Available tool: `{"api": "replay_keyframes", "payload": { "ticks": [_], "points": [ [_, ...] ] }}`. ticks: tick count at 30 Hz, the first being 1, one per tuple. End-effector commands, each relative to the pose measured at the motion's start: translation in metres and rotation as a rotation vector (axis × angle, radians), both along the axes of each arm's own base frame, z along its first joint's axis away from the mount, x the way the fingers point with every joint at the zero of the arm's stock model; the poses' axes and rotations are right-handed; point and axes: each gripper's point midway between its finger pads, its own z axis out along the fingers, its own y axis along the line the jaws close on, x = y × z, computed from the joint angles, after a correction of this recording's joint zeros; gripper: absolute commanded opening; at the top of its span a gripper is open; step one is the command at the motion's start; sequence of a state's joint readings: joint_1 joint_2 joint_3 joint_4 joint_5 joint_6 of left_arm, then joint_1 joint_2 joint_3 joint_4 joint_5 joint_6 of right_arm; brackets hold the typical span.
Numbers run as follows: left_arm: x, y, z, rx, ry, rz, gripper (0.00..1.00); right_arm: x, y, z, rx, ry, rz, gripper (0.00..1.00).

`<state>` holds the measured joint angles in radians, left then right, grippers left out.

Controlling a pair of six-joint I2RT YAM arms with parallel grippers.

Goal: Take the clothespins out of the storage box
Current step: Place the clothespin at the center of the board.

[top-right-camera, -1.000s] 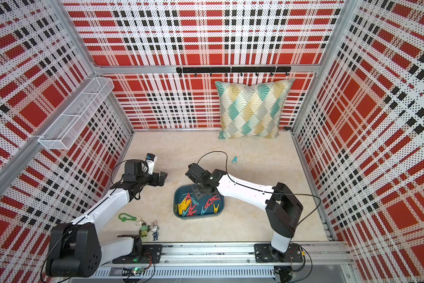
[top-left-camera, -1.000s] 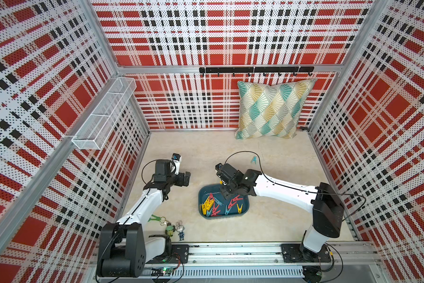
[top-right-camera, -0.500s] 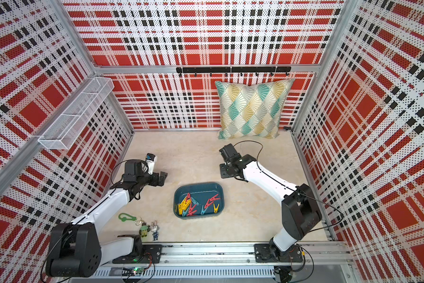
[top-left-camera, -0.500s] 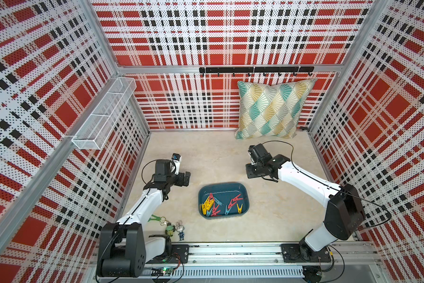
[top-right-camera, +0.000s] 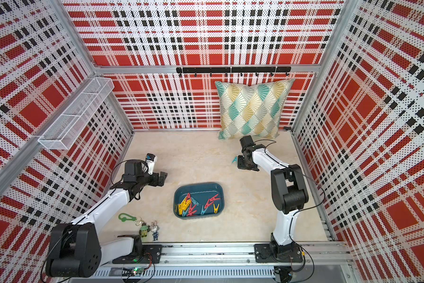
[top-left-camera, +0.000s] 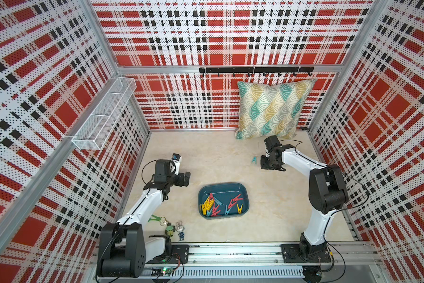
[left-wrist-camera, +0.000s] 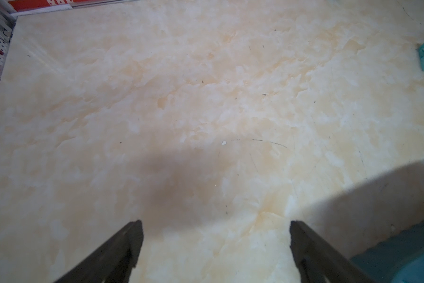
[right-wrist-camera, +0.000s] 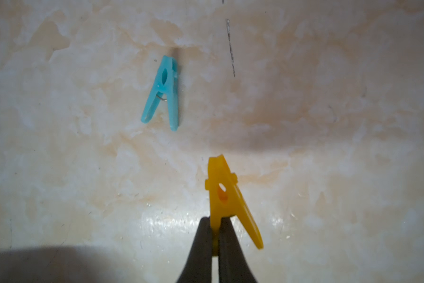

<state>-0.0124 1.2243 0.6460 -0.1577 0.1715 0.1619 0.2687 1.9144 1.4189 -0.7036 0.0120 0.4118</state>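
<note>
The dark teal storage box (top-left-camera: 244,193) (top-right-camera: 219,193) sits at the table's front middle, with several red, yellow and teal clothespins (top-left-camera: 211,205) (top-right-camera: 188,205) inside. My right gripper (right-wrist-camera: 216,220) (top-left-camera: 268,166) (top-right-camera: 245,166) is at the back right, low over the table, shut on one leg of a yellow clothespin (right-wrist-camera: 223,191). A teal clothespin (right-wrist-camera: 164,90) (top-left-camera: 254,159) (top-right-camera: 234,159) lies on the table just beside it. My left gripper (left-wrist-camera: 216,225) (top-left-camera: 187,177) (top-right-camera: 163,177) hovers left of the box, open and empty. The box's corner (left-wrist-camera: 402,259) shows in the left wrist view.
A patterned pillow (top-left-camera: 271,110) leans on the back wall behind my right gripper. A green clip with keychain figurines (top-left-camera: 168,224) lies at the front left. A white mesh basket (top-left-camera: 103,115) hangs on the left wall, and a black hook rail (top-left-camera: 255,70) on the back wall.
My right arm has swung from the storage box out to the back right, beside the teal clothespin. The left arm has not moved.
</note>
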Motion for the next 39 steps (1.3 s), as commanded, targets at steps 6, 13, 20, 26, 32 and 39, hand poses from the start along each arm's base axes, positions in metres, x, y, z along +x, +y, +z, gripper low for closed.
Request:
{"api": "replay_keyframes", "payload": {
  "ticks": [6, 13, 20, 26, 32, 39],
  "points": [
    [0.003, 0.003, 0.007, 0.003, -0.019, 0.007, 0.99, 0.035, -0.001, -0.018, 0.016, 0.019, -0.005, 0.08],
    [0.003, 0.002, 0.006, -0.001, -0.015, 0.003, 0.99, 0.053, 0.002, -0.032, 0.018, 0.031, -0.018, 0.10],
    [0.003, 0.002, 0.007, -0.001, -0.018, 0.004, 0.99, 0.062, 0.004, -0.042, 0.022, 0.042, -0.028, 0.15],
    [0.003, 0.002, 0.007, -0.002, -0.019, 0.003, 0.99, 0.064, 0.001, -0.048, 0.002, 0.049, -0.037, 0.17],
    [0.003, 0.002, 0.008, -0.003, -0.020, 0.003, 0.99, 0.062, 0.000, -0.045, 0.002, 0.049, -0.039, 0.25],
    [0.003, 0.001, 0.008, -0.004, -0.020, 0.000, 0.99, 0.063, 0.001, -0.021, 0.012, 0.011, -0.035, 0.29]
  ]
}}
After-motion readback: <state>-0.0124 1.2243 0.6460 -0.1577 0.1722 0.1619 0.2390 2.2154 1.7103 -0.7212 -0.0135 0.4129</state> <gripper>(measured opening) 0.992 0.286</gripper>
